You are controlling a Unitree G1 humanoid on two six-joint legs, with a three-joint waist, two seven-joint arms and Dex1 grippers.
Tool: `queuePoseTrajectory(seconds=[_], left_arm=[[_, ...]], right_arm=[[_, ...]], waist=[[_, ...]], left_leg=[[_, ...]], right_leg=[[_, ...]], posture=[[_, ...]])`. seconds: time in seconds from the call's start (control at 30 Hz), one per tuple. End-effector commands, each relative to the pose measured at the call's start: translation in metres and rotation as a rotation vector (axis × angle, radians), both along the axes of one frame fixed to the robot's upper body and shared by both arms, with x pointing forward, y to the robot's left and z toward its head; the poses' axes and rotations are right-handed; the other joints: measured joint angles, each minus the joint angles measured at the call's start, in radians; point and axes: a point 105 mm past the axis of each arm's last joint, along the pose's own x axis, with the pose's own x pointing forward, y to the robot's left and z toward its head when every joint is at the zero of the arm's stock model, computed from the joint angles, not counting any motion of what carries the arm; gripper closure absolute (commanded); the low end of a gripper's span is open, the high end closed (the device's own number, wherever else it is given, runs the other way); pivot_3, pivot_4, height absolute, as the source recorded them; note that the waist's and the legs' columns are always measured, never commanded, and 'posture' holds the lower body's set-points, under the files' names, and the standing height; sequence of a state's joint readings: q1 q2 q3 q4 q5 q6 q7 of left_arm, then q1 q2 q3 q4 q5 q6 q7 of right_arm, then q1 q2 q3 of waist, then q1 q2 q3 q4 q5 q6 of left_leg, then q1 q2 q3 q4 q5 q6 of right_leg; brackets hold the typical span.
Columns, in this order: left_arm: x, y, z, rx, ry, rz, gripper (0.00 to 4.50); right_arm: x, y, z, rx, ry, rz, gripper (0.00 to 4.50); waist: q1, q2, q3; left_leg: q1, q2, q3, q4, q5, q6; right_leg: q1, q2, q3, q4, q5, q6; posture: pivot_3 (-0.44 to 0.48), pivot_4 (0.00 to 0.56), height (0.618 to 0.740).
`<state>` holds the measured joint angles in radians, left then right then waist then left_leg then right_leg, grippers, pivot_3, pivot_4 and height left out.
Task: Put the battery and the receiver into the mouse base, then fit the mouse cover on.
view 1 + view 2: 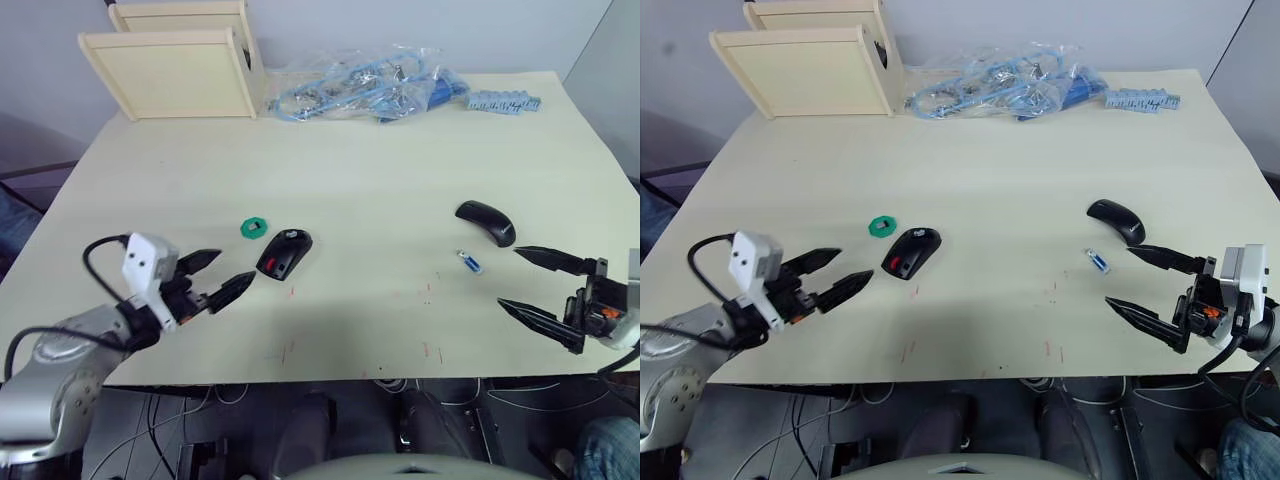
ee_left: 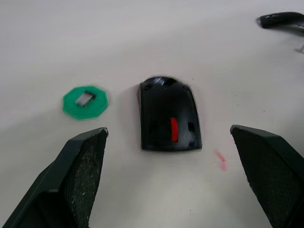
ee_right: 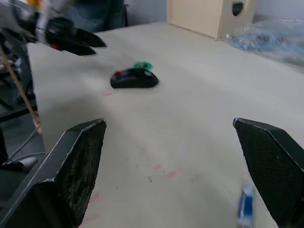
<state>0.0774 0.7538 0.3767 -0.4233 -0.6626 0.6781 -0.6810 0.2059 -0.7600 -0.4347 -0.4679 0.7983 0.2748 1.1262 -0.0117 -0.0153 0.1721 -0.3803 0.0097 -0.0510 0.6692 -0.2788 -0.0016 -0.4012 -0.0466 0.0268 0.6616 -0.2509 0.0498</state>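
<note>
Battery lies on the pale matte table, a small blue cylinder with a light end, just beside the right gripper and near the mouse cover, a glossy arched black shell. Right gripper spread wide, holding nothing. Left gripper likewise wide open and empty, aimed at the mouse base, a black oval with a red mark, beside a flat green disc. Likely first step: picking up the mouse base. The battery's round, slick body may roll, so the fingers should close across its sides, low to the table, squarely centred. Finger pads look rough and grippy.
</note>
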Motion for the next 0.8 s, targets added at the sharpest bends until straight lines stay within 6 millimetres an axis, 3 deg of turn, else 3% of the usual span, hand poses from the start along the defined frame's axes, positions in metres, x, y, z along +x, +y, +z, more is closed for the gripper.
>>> queuePoseTrajectory(seconds=[0.03,0.5,0.8], left_arm=[[0.009,-0.003,-0.002,0.027,0.018,0.032,0.08],[0.036,-0.034,-0.009,0.136,0.052,0.083,0.08],[0.050,-0.040,-0.019,0.172,0.076,0.173,0.08]], right_arm=[[-0.006,0.007,0.009,0.000,-0.034,0.017,0.00],[-0.012,0.015,0.004,0.010,-0.024,0.017,0.00],[-0.011,0.019,0.003,0.022,-0.019,0.030,0.00]], waist=[[-0.003,0.000,0.000],[0.000,-0.001,0.000],[0.000,-0.001,0.000]], left_leg=[[0.000,0.000,0.000,0.000,0.000,0.000],[0.000,0.000,0.000,0.000,0.000,0.000],[0.000,-0.001,-0.001,0.000,0.000,0.000]], right_leg=[[0.000,0.000,0.000,0.000,0.000,0.000],[0.000,0.000,0.000,0.001,0.000,0.000],[0.000,0.000,0.000,0.001,0.000,0.000]], posture=[[0.000,0.150,0.740],[0.000,0.150,0.740],[0.000,0.150,0.740]])
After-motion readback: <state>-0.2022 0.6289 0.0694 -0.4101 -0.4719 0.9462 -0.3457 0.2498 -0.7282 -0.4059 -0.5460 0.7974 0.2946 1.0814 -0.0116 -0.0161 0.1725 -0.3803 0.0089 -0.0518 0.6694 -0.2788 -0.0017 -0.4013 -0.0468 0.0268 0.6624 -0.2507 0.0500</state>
